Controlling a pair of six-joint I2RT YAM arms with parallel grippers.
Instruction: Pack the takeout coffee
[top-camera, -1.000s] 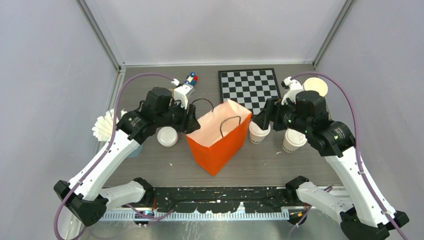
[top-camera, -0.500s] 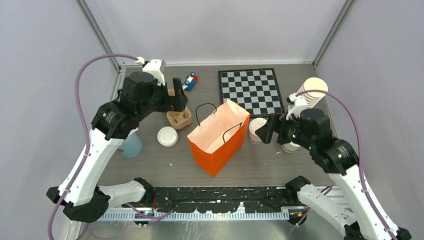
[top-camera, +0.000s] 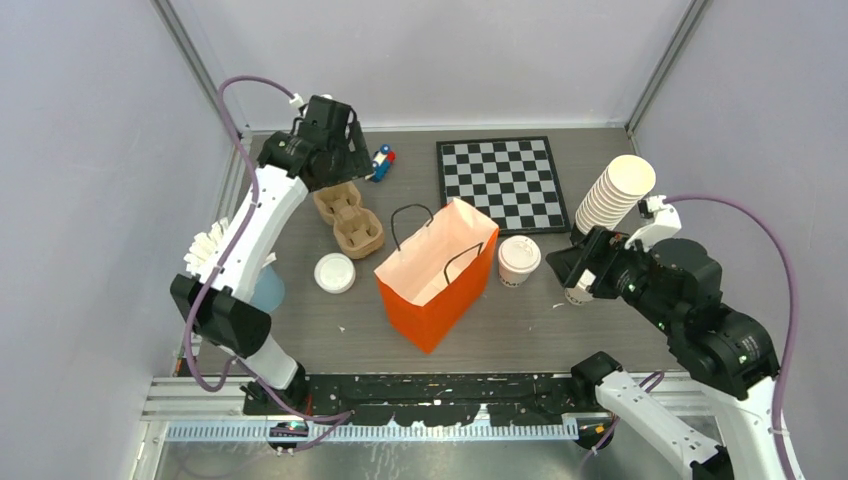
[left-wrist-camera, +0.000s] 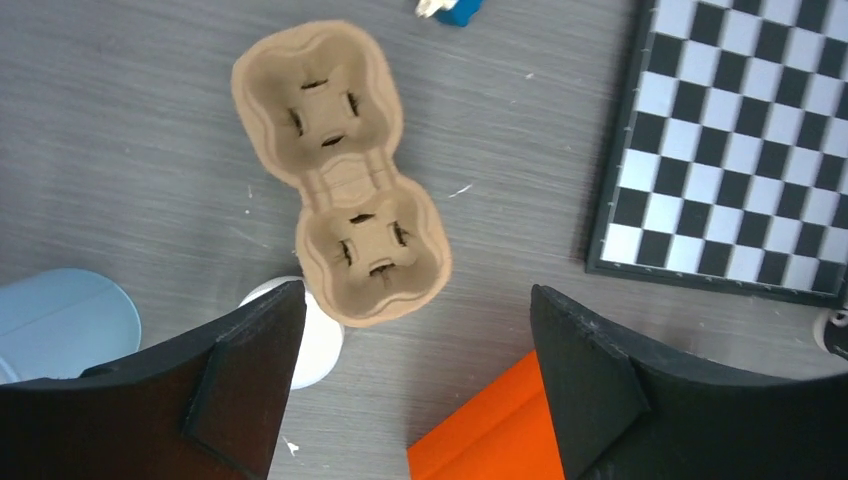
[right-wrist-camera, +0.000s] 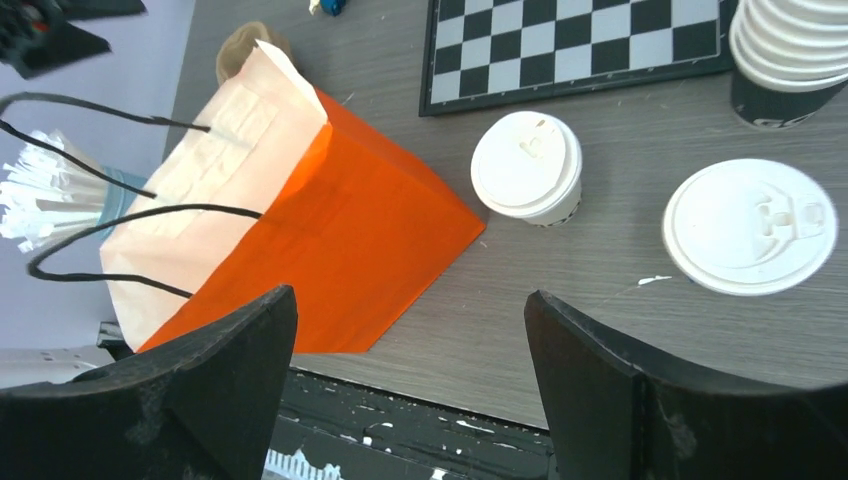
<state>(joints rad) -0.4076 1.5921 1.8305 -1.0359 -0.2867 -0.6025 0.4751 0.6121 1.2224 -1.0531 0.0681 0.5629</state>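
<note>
- Top external view: the takeout coffee (top-camera: 519, 258) stands upright on the counter (top-camera: 520, 335), just beside the right wall of the orange bag (top-camera: 432, 295) and not yet inside it.
- My left jaws are spread and hold nothing; they hang above the cup carrier (top-camera: 348, 218), well apart from the coffee.
- My right jaws are spread and hold nothing; they sit to the right of the coffee, facing it, without touching it.
- Left wrist view: the coffee is out of view. No writing shows here.
- Right wrist view: the coffee stands between the bag and a second lidded cup (right-wrist-camera: 750, 225).
- Handling, as I judge it: the paper wall is thin and crushes easily, and the sip lid may pop off if it is squeezed. I cannot tell whether the cup is full, so I treat it as full and keep it upright.
- Grasp point: the mid-wall, below the lid rim, with light pressure.
- Writing: a dark printed band circles the coffee's base and the cup stack (right-wrist-camera: 790, 50); it is too small to read. The lid embossing is illegible.
</note>
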